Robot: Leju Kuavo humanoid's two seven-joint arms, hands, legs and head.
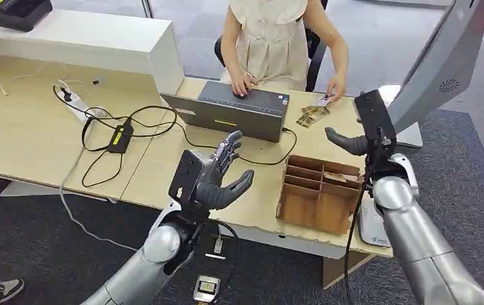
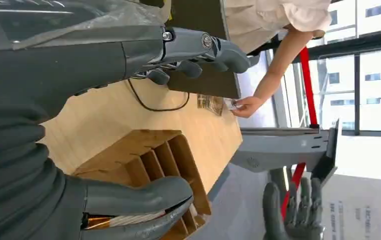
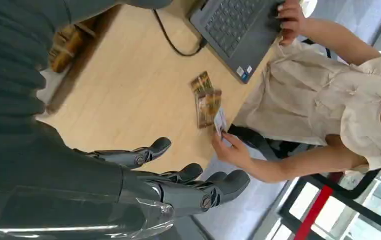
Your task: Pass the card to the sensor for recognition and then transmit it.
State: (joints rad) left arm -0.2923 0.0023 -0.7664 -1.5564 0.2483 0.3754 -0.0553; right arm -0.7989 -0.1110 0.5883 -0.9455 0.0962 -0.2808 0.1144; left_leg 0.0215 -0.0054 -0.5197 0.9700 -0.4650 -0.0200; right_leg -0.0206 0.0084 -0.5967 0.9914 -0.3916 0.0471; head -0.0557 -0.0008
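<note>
While both robot hands (left, right) hover spread and empty, one person's hand touches a card.

A pale wood-grain counter is seen; a brown slotted box, a dark grey laptop, black cables.

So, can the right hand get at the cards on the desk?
Probably yes. The right hand is open above the desk, near the cards, with nothing between; but the person's hand rests beside them.
</note>
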